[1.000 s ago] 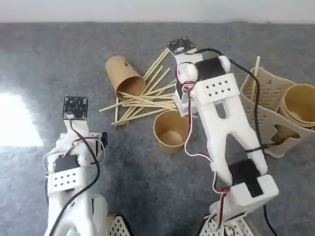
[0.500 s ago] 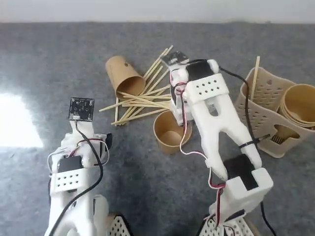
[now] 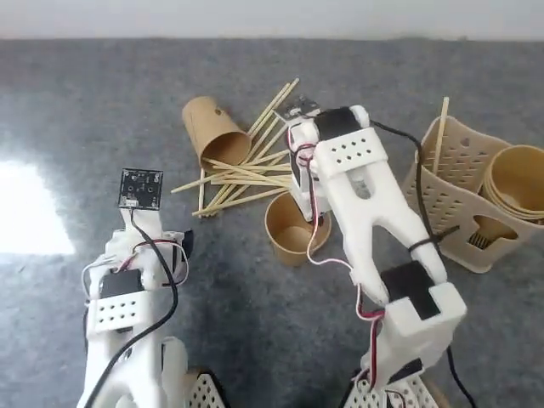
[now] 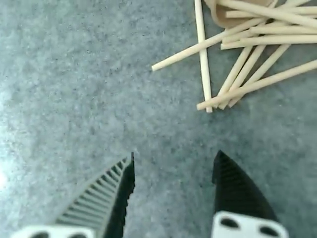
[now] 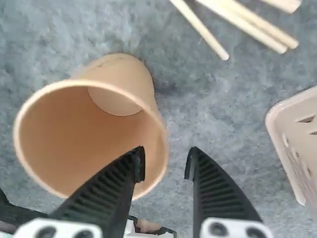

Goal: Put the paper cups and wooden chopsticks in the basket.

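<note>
An upright paper cup [image 3: 293, 229] stands mid-table, seen from above as cup [image 5: 89, 134]. My right gripper [image 5: 166, 154] is open just above its rim, one finger over the cup's mouth and the other outside the wall. A second paper cup [image 3: 212, 127] lies on its side at the back, with the wooden chopsticks [image 3: 246, 170] piled against it. My left gripper [image 4: 173, 163] is open over bare carpet, short of the chopstick ends [image 4: 233, 74]. The basket [image 3: 459, 195] sits at the right and holds stacked cups [image 3: 518, 178] and one upright chopstick [image 3: 440, 136].
Grey carpet covers the table. A corner of the basket [image 5: 297, 144] lies close beside my right gripper. A bright glare patch [image 3: 25, 212] marks the carpet at the left. Both arm bases stand at the near edge.
The right arm has pulled back from over the chopstick pile to the upright cup. The left arm shifted slightly to the right early on, then kept still.
</note>
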Controlling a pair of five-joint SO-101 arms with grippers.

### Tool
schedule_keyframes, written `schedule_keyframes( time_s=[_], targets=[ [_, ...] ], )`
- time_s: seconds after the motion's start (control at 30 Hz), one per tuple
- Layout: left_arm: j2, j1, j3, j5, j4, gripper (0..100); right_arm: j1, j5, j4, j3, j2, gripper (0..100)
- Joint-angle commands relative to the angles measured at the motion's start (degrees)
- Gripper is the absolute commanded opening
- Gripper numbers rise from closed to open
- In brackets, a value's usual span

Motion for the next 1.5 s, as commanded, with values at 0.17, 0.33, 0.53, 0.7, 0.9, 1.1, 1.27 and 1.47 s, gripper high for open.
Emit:
schedule_keyframes(
  time_s=[0.17, 0.33, 0.53, 0.7, 0.9, 1.1, 1.27, 1.47],
  targets=[
    [-1.1, 0.2, -0.6, 0.1, -2.3, 25, -0.5, -0.5, -1.4, -0.3, 1.4, 1.7],
    [-1.1, 0.2, -0.6, 0.1, -2.3, 25, -0.2, -0.4, -1.3, -0.4, 1.3, 0.6],
    [-1.1, 0.2, -0.6, 0.1, -2.4, 25, 0.7, -0.1, -0.7, -0.7, -3.5, 0.6],
    [-1.1, 0.2, -0.6, 0.1, -2.4, 25, 5.3, 1.6, 2.7, -2.1, -12.4, 0.6],
    [-1.1, 0.3, -0.6, 0.1, -2.4, 25, 13.8, 3.7, 2.9, -2.0, -18.8, 0.5],
    [-1.1, 0.2, -0.5, 0.1, -2.4, 25, 21.8, 6.6, 2.9, -2.7, -21.1, 0.5],
    [-1.1, 0.2, -0.5, 0.1, -2.4, 25, 28.6, 9.7, 2.9, -11.7, -24.1, 0.5],
    [-1.1, 0.2, -0.5, 0.1, -2.4, 25, 34.1, 12.7, 2.8, -27.7, -26.4, 0.5]
  ],
)
